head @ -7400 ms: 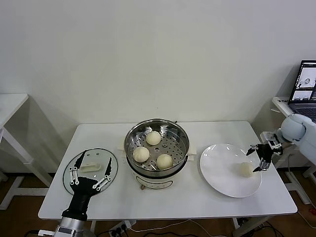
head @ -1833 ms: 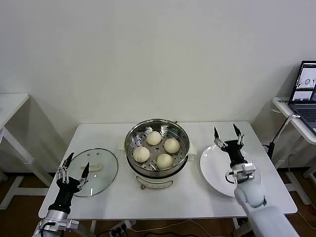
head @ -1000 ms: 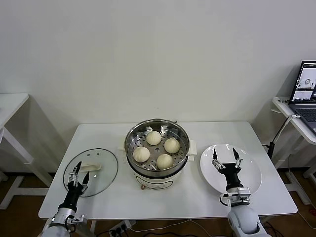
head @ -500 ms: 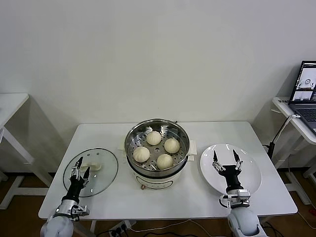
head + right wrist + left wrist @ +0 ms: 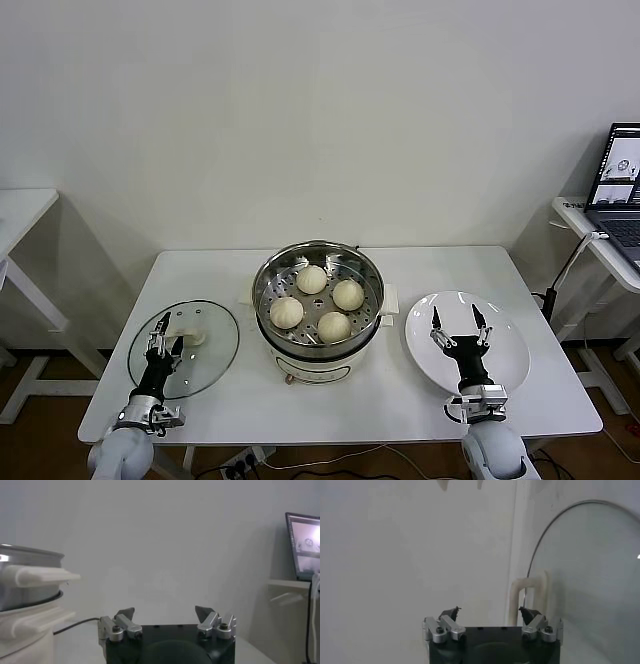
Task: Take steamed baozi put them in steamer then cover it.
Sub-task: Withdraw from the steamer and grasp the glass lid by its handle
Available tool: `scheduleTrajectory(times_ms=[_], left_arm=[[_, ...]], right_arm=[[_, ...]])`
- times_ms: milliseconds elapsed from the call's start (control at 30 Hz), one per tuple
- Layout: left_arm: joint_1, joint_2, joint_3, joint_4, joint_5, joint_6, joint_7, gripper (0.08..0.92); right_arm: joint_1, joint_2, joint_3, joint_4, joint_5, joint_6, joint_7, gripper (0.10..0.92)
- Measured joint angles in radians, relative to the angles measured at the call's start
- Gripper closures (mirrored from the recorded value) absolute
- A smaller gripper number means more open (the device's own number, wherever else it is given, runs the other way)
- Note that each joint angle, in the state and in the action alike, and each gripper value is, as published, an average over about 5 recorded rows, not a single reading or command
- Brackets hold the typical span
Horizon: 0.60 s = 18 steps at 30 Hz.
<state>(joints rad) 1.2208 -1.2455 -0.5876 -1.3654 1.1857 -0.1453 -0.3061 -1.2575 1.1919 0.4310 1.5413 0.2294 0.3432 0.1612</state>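
Note:
The steamer (image 5: 268,275) stands in the middle of the table, uncovered, with four cream baozi on its perforated tray: one at the back (image 5: 311,279), one on the right (image 5: 347,294), one on the left (image 5: 286,312), one at the front (image 5: 334,326). The cover (image 5: 205,345) lies flat on the table to the left, its white handle (image 5: 186,335) up. My left gripper (image 5: 165,345) is open and empty over the cover's near part, just short of the handle (image 5: 527,597). My right gripper (image 5: 458,323) is open and empty over the white plate (image 5: 510,345). The steamer's side handle shows in the right wrist view (image 5: 40,575).
The white plate to the right of the steamer holds nothing. A laptop (image 5: 618,180) stands on a side table at the far right and shows in the right wrist view (image 5: 303,545). Another white table edge (image 5: 20,215) is at the far left.
The fourth baozi has gone from the plate into the steamer. The right arm has drawn back to the plate's near side. The left gripper has crept toward the cover's handle.

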Motion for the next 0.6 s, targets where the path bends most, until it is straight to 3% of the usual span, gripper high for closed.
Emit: scheduleTrajectory(times_ms=[467,600], left_arm=[[-0.043,-0.005,0.02,0.037,0.004,0.012,0.007,0.181],[-0.051,-0.005,0.023,0.049,0.004,0.013,0.012,0.253]], right_arm=[[-0.002,0.001,-0.002,-0.001,-0.007,0.002,-0.001,0.203],[-0.001,0.0,-0.003,0.0,-0.008,0.002,-0.001,0.203]])
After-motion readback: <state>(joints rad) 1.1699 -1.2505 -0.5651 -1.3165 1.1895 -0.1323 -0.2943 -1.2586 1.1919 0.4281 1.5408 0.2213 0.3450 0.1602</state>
